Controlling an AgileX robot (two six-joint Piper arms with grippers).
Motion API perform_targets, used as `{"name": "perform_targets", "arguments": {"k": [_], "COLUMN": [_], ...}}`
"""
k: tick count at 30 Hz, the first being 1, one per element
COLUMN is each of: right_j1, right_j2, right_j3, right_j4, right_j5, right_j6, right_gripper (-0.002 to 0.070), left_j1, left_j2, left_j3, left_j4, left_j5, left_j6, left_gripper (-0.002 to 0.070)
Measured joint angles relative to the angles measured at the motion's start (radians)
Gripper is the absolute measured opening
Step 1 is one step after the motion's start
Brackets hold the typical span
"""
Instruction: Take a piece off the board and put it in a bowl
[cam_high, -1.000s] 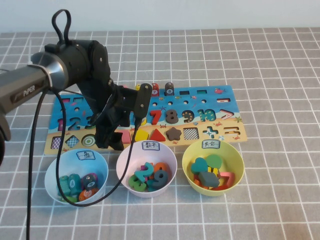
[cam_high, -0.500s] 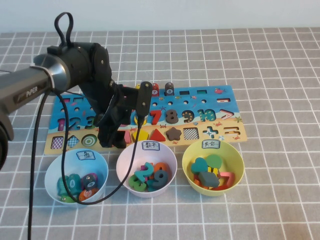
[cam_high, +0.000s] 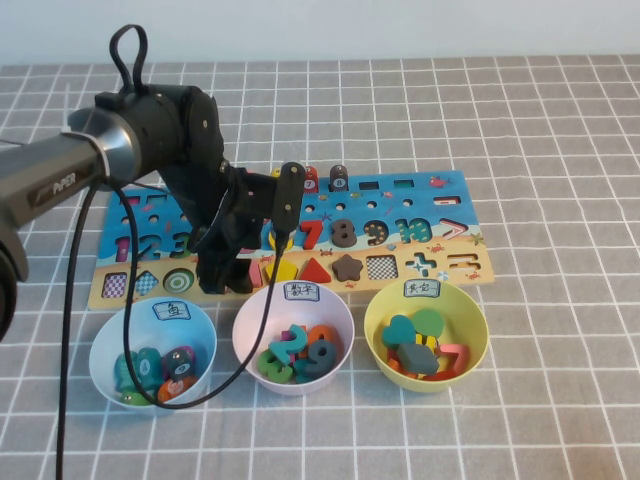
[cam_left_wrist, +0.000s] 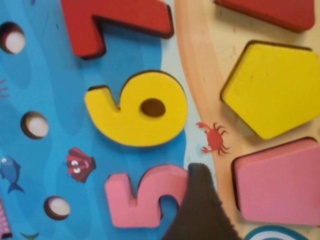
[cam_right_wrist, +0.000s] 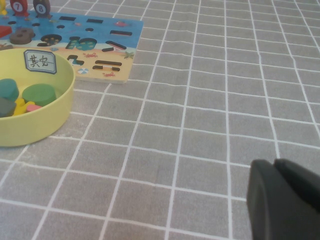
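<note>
The board (cam_high: 440, 200) lies across the middle of the table. The pink square piece (cam_left_wrist: 277, 182) sits in its slot on the sandy strip, next to the yellow pentagon (cam_left_wrist: 275, 90); in the high view only a sliver of it (cam_high: 256, 272) shows beside the arm. My left gripper (cam_high: 230, 278) is down on the board at the piece, open. One dark finger (cam_left_wrist: 200, 212) stands between the pink number 5 (cam_left_wrist: 135, 200) and the piece; the other finger is out of view. The yellow-green bowl (cam_high: 478, 322) stands in front of the board's right end. My right gripper (cam_right_wrist: 282, 200) is shut and empty, low over the bare table.
A pale pink bowl (cam_high: 245, 325) of numbers and a pale blue bowl (cam_high: 100, 350) of pegs stand in front of the board, close under my left arm. The arm's black cable (cam_high: 70, 300) loops over the pale blue bowl. The yellow-green bowl (cam_right_wrist: 50, 115) holds several shape pieces.
My left arm shifted slightly over the board a second ago, covering more of the pink piece. It has moved only slightly in the last half second.
</note>
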Motion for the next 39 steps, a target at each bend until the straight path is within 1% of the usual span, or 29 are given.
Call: {"name": "perform_targets", "arguments": {"k": [4,8,18,39], "right_j1": [0.000,0.000,0.000,0.000], "right_j2": [0.000,0.000,0.000,0.000], "right_j3": [0.000,0.000,0.000,0.000], "right_j4": [0.000,0.000,0.000,0.000], "right_j5": [0.000,0.000,0.000,0.000], "right_j6": [0.000,0.000,0.000,0.000], "right_gripper": [-0.0017,-0.0017,-0.0017,-0.0017], "left_j1": [0.000,0.000,0.000,0.000], "left_j2": [0.004,0.006,0.012,0.038], "left_j3": [-0.017,-0.052,-0.076,-0.078], "left_j4": [0.002,0.005,0.005,0.006], "left_j5": [0.031,0.097,0.132,0.109], "left_j6": [-0.002,-0.004,-0.033,-0.037], "left_gripper": [0.0391,0.0374,0.0370,0.0370]}}
